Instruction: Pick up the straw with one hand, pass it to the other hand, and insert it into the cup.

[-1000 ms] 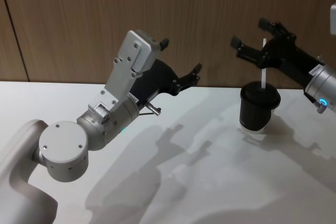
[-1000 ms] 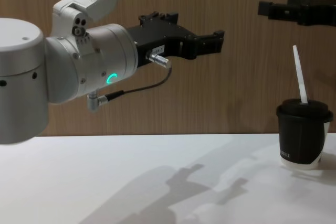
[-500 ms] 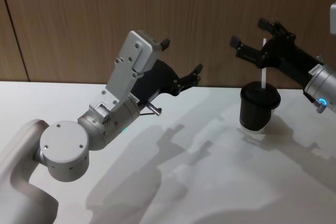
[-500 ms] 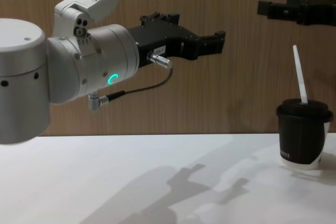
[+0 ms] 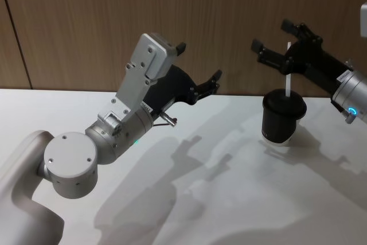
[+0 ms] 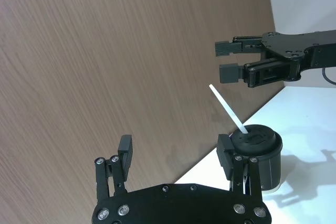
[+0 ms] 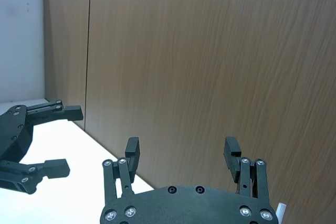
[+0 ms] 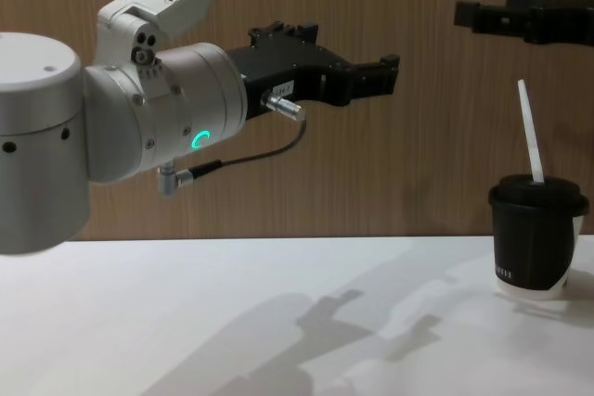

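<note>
The white straw (image 5: 285, 87) stands slightly tilted in the lid of the black cup (image 5: 281, 121), which sits on the table at the far right. My right gripper (image 5: 270, 35) hovers open just above the cup, its fingers apart from the straw (image 8: 532, 136). In the chest view this gripper (image 8: 487, 6) is well above the cup (image 8: 536, 252). My left gripper (image 5: 198, 61), with silver wrist and green ring, is held open and empty in the air, left of the cup. From the left wrist, the cup (image 6: 265, 158) and straw (image 6: 227, 111) are at its right finger.
The white table (image 5: 229, 199) carries the arms' shadows in front of the cup. A brown wooden wall (image 5: 86, 21) runs close behind the table's far edge. My left arm's big silver joint (image 8: 56, 146) is at the near left.
The left arm has crept very slightly. Straw, cup and right gripper have stayed where they were.
</note>
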Action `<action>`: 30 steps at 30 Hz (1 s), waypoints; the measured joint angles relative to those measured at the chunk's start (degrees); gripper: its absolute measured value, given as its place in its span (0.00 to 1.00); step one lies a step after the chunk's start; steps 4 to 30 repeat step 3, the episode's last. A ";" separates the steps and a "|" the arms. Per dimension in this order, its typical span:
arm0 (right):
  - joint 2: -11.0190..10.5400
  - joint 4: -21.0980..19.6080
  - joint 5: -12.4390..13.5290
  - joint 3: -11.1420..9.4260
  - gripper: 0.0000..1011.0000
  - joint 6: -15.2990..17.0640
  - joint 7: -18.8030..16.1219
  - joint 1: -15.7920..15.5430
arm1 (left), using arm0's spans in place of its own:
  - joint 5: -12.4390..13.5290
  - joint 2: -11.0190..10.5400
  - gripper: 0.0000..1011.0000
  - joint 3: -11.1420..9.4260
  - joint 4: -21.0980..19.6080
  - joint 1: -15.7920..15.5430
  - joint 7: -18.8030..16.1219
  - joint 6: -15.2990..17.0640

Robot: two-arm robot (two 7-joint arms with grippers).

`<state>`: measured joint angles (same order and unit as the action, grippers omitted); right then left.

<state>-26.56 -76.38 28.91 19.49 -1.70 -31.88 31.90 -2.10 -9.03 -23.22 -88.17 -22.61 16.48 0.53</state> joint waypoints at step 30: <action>0.00 0.00 0.00 0.00 0.99 0.00 0.00 0.00 | 0.00 0.00 0.99 0.00 0.01 0.00 0.00 0.01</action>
